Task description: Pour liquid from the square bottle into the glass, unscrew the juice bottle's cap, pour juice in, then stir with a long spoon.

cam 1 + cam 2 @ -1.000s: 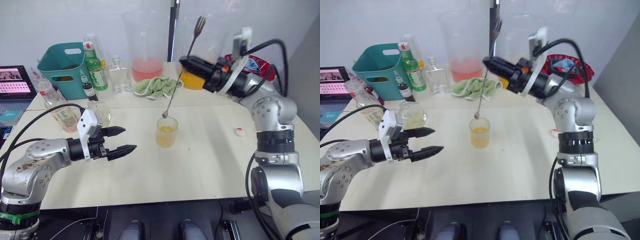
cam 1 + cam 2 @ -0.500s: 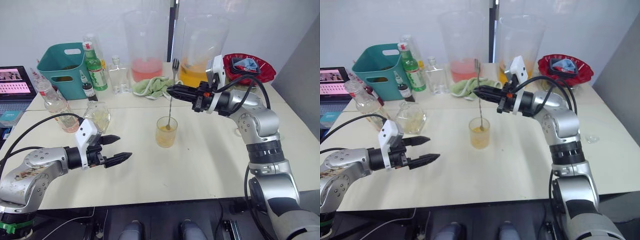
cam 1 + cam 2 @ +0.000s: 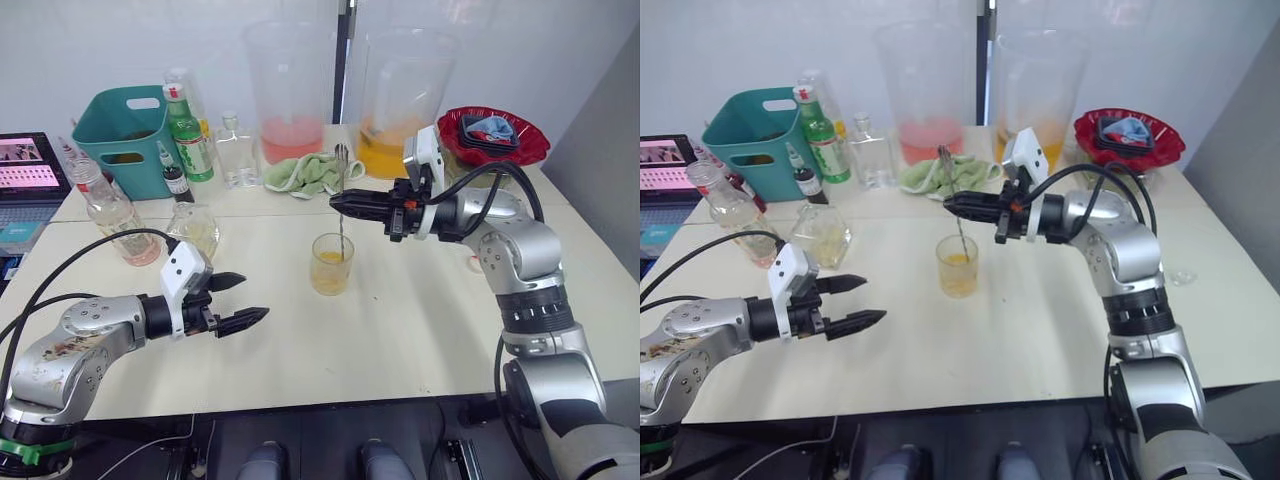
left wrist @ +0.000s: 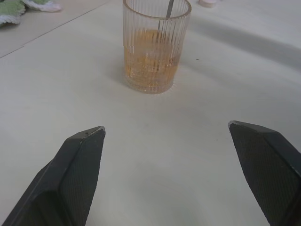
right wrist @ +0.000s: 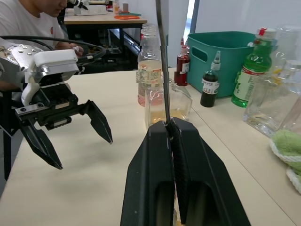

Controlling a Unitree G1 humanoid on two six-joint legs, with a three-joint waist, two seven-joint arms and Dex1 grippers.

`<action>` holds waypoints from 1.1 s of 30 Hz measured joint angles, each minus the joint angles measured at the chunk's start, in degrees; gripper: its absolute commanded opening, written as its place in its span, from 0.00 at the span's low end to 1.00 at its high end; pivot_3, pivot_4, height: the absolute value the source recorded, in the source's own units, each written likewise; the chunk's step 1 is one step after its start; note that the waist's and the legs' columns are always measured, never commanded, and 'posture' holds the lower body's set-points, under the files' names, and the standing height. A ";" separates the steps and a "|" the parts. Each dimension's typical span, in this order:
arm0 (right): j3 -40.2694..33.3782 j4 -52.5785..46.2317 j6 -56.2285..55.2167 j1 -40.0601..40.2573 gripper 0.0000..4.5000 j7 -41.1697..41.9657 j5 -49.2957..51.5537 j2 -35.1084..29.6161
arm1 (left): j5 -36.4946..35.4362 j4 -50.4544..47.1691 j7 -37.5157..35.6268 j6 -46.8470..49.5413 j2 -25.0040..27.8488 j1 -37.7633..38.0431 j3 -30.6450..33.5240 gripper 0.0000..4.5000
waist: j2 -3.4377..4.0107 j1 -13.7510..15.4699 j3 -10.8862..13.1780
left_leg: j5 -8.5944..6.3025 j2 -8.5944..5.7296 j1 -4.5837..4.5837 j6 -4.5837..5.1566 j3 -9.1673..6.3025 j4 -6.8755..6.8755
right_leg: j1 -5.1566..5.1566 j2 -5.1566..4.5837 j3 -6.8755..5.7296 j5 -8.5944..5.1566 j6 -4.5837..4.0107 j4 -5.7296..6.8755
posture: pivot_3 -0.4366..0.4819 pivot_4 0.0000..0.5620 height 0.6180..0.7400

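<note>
**Spoon lowered into the glass; stirring is the step in hand**

The long spoon (image 3: 341, 215) now stands nearly upright with its lower end inside the glass (image 3: 332, 264), where a second ago it hung tilted above the rim and half a second ago had just entered. The right gripper (image 3: 338, 203), directly above the glass, is clamped on the spoon's shaft, and has come down lower over the glass than before. The glass holds orange-yellow liquid to about half its height, so both pours look done and only stirring remains.

The left gripper (image 3: 242, 301), to the left of the glass and nearer the robot, is spread wide and holds nothing; it has drifted slightly since earlier but stays clear of the glass. The square bottle (image 3: 196, 230) stands well to the left of the glass, with the juice bottle (image 3: 108, 212) farther left still. The juice bottle's cap (image 3: 476, 264) lies to the right of the glass.

The glass is unsupported, so a wide stir could tip it.
</note>
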 measured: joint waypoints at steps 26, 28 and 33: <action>0.26 17.96 -13.72 -5.08 0.00 -2.46 -7.83 7.96 | 3.46 0.93 1.82 -2.89 -4.46 -1.81 -4.42 0.99 | -0.03 -0.16 -0.02 | 0.01 -0.01 0.11 -0.01 0.03 0.00 | 0.00 0.01 0.01 0.02 -0.02 0.09 | 0.48 0.27 1.00; 0.23 17.89 -13.63 -5.08 0.00 -2.90 -7.71 9.63 | 3.42 0.86 1.95 -2.20 -4.88 -2.15 -4.81 0.99 | -0.02 -0.20 -0.02 | 0.01 -0.01 0.10 -0.01 0.03 -0.01 | 0.00 0.02 0.01 0.02 -0.03 0.10 | 0.48 0.27 1.00; -0.29 16.19 -11.70 -5.07 0.00 -2.92 -6.19 10.68 | 3.61 0.87 2.22 -1.97 -4.99 -2.14 -5.05 0.99 | -0.02 -0.05 -0.02 | 0.01 -0.01 0.10 -0.01 0.02 -0.01 | 0.01 0.00 0.00 0.02 -0.03 0.09 | 0.48 0.27 1.00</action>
